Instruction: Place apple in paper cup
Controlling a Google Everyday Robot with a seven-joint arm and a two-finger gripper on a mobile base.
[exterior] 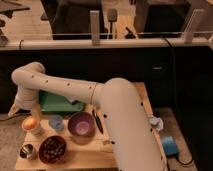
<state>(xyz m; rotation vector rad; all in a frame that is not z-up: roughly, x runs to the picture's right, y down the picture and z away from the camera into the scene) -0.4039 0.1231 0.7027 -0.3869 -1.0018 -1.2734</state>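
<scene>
Near edge of the desk (80, 157): metal cup (27, 150), dark bowl (52, 148). Behind them the paper cup (33, 129) with the apple (30, 122) sitting in its mouth, purple bowl (81, 124) at its 3 o'clock. End effector (19, 111) at the cup's 11 o'clock, spread wide, holding nothing. Risk: a finger or the arm clips the rim on retreat, tipping the cup.

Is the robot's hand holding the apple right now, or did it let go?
Nothing is held. The apple sits in the paper cup, and the tool hangs open just above and left of it.
</scene>
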